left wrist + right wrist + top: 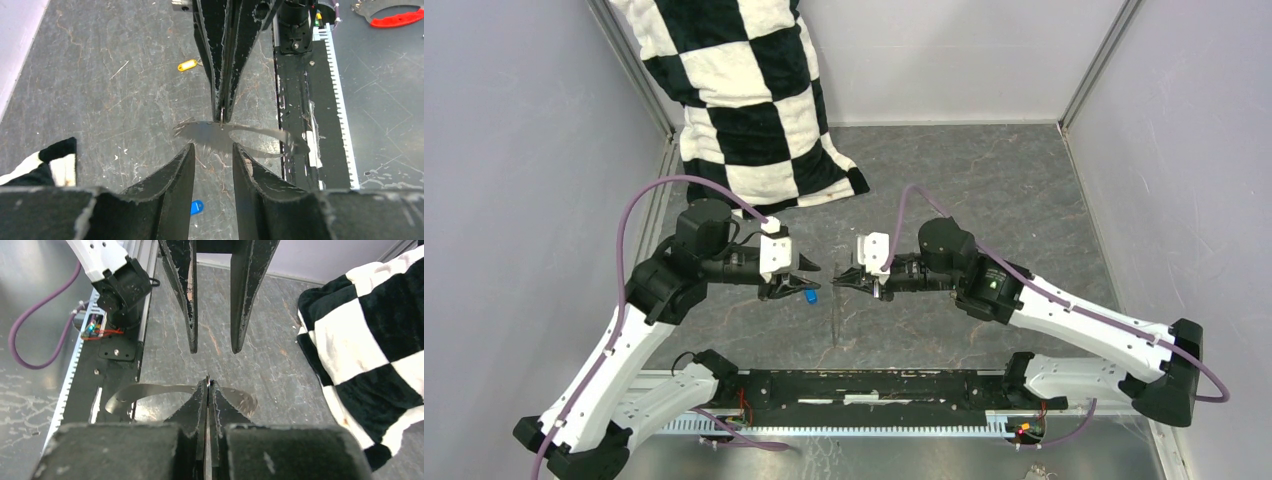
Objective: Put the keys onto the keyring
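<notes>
While the grey table (984, 180) and the checkered cloth (744, 90) frame the scene, the right gripper (208, 386), jaws pressed together, pinches the keyring (145, 391) mid-table, apparently lifted clear of the surface. Opposite, the left gripper (213, 152) hangs with jaws spread, empty. Its job, I'd say, is gripping the ring too: stay level, close on it beside the right gripper, while the right holds that floppy wire steady. From above the ring shows edge-on, a thin line, long axis running from the pinch toward the arm bases. Down on the table, the blue key (810, 296) lies just beneath the left fingers; the yellow key (187, 65) lies beyond the right gripper, apart.
</notes>
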